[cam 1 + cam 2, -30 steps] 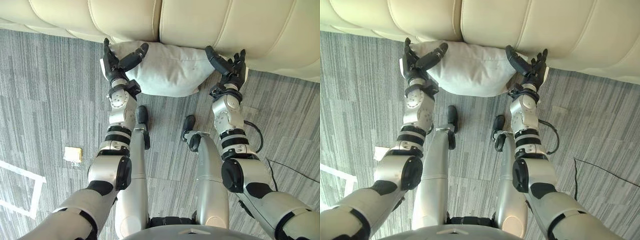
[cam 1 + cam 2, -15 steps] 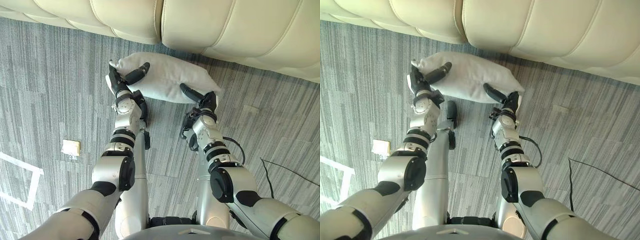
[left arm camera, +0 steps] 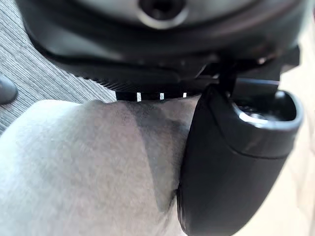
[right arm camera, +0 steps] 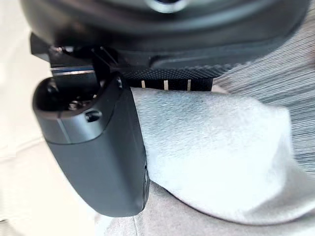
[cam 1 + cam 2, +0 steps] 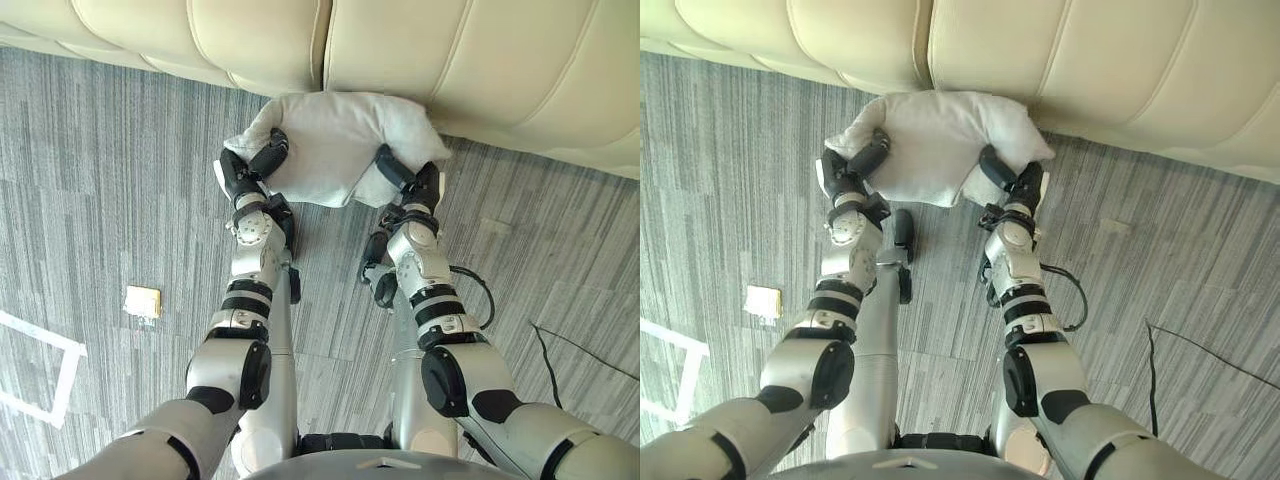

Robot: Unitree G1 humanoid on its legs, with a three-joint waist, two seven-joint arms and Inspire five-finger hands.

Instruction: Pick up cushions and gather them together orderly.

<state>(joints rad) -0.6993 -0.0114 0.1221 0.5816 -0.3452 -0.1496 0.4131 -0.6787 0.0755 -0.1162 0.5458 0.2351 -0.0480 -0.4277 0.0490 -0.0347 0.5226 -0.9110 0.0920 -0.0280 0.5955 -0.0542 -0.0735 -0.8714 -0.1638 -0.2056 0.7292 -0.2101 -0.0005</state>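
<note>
carpet [image 5: 100, 180] grey, striped; white tape line [image 5: 40, 332] at 8 o'clock; small pale-yellow square plate [image 5: 143, 302] on the floor at 9 o'clock, well apart from the hands; left hand [image 5: 243, 178] at 11 o'clock, clamped on the cushion's left end, thumb [image 3: 231, 162] curled over the top and pressing the fabric, fingers hidden underneath; right hand [image 5: 418, 190] at 1 o'clock, same grip on the right end, thumb over the top and dug into the fabric, fingers hidden below; cushion [image 5: 335, 145] white-grey, held between both hands at 12 o'clock, pinched ends creased, middle bulging up; its far edge meets the front of the cream sofa [image 5: 450, 50] in the head views, contact or gap cannot tell; sofa spans the far side from 10 to 2 o'clock, seam between its two seat pads right behind the cushion
</note>
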